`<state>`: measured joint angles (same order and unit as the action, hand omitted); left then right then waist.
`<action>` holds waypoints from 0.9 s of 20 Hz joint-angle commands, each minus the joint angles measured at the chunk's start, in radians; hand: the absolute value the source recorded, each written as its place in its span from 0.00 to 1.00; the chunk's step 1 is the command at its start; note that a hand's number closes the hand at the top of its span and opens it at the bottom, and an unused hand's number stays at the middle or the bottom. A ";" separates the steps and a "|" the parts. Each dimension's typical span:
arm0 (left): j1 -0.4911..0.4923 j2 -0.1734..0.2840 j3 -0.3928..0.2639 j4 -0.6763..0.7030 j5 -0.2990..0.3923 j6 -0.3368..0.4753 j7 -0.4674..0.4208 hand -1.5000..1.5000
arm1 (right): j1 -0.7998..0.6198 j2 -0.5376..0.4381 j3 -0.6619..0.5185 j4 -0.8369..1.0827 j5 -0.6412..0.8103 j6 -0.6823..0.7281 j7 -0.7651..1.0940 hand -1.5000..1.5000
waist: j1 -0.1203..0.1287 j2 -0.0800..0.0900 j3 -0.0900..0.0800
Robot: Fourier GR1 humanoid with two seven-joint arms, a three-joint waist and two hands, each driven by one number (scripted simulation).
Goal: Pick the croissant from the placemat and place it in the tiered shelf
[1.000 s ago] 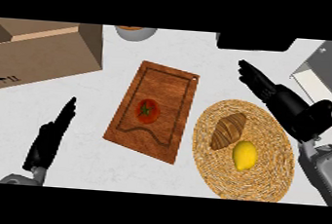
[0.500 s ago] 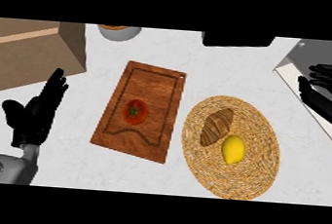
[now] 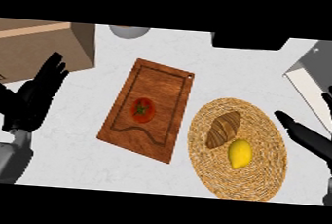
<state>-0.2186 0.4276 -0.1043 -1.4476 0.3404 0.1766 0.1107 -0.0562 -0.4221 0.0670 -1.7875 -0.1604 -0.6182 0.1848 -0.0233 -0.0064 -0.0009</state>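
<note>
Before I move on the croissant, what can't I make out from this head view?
- Tiered shelf: no shelf can be recognised as such; the grey object at upper right is cut off by the edge.
- Black object and grey round item: cropped at the top, unidentifiable.
- Right hand: partly past the right edge.
- Cardboard box: contents hidden.

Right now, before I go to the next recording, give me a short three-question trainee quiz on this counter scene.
1. True or false: the croissant lies on the woven placemat.
2. What sits beside the croissant on that mat? A) lemon B) egg C) cup
3. Fill in: the tomato rests on the wooden ____.

Key: 1 true. 2 A, the lemon. 3 cutting board. Neither the left hand nor the right hand holds anything.
</note>
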 commanded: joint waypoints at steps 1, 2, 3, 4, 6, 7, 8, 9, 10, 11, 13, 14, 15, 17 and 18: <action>-0.045 -0.002 -0.018 -0.062 -0.016 0.022 0.062 0.50 | 0.006 -0.106 0.113 -0.104 0.072 0.028 0.255 0.00 | 0.016 -0.001 -0.003; -0.019 -0.003 0.000 -0.009 -0.004 -0.008 0.008 0.50 | 0.012 -0.134 0.148 -0.095 0.103 0.034 0.321 0.00 | 0.017 0.003 -0.005; -0.055 -0.007 -0.008 0.019 -0.018 0.011 0.038 0.50 | -0.012 -0.184 0.164 -0.087 0.106 0.080 0.387 0.00 | 0.013 0.006 -0.006; -0.029 0.011 -0.002 -0.026 -0.001 -0.014 0.036 0.50 | -0.005 -0.237 0.179 -0.083 0.120 0.116 0.449 0.00 | 0.029 0.002 -0.008; -0.033 -0.005 -0.014 -0.021 -0.009 -0.001 0.036 0.50 | -0.010 -0.356 0.222 -0.019 0.203 0.198 0.507 0.00 | 0.045 0.009 -0.012; -0.025 0.000 -0.019 -0.031 -0.010 -0.012 0.031 0.50 | -0.017 -0.403 0.241 -0.037 0.244 0.217 0.565 0.00 | 0.047 0.004 -0.014; -0.031 -0.014 -0.030 -0.025 -0.017 -0.010 0.022 0.50 | -0.039 -0.435 0.263 -0.016 0.277 0.246 0.616 0.00 | 0.055 0.011 -0.014; -0.062 -0.007 -0.023 -0.013 -0.021 0.001 0.042 0.50 | -0.054 -0.470 0.289 -0.013 0.315 0.277 0.664 0.00 | 0.051 0.013 -0.014; -0.067 0.000 -0.014 -0.035 -0.012 -0.007 0.042 0.50 | -0.085 -0.489 0.310 -0.013 0.340 0.305 0.728 0.00 | 0.070 0.010 -0.013; -0.054 -0.012 -0.023 0.000 -0.012 -0.020 0.028 0.50 | -0.122 -0.498 0.332 -0.038 0.352 0.340 0.802 0.00 | 0.060 0.013 -0.011; -0.101 -0.035 -0.051 -0.011 -0.041 0.009 0.051 0.50 | -0.245 -0.473 0.361 -0.039 0.361 0.398 0.967 0.00 | 0.071 0.015 -0.007; -0.078 -0.033 -0.042 -0.036 -0.026 0.011 0.069 0.50 | -0.270 -0.422 0.413 -0.078 0.411 0.383 1.056 0.00 | 0.073 0.008 -0.006; -0.082 -0.054 -0.052 0.002 -0.038 0.006 0.034 0.50 | -0.342 -0.404 0.415 -0.067 0.402 0.425 1.118 0.00 | 0.070 0.012 -0.006; -0.091 -0.042 -0.030 0.029 -0.038 -0.003 0.031 0.50 | -0.428 -0.321 0.449 -0.001 0.423 0.461 1.174 0.00 | 0.063 0.013 -0.003; -0.118 -0.008 0.002 0.026 0.006 -0.048 0.068 0.50 | -0.450 -0.292 0.471 0.026 0.423 0.487 1.180 0.00 | 0.064 0.012 -0.003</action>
<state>-0.3008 0.3980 -0.1335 -1.4440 0.3187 0.1667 0.1563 -0.3627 -0.7932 0.4695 -1.8005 0.2221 -0.2183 1.1142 0.0414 0.0050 -0.0068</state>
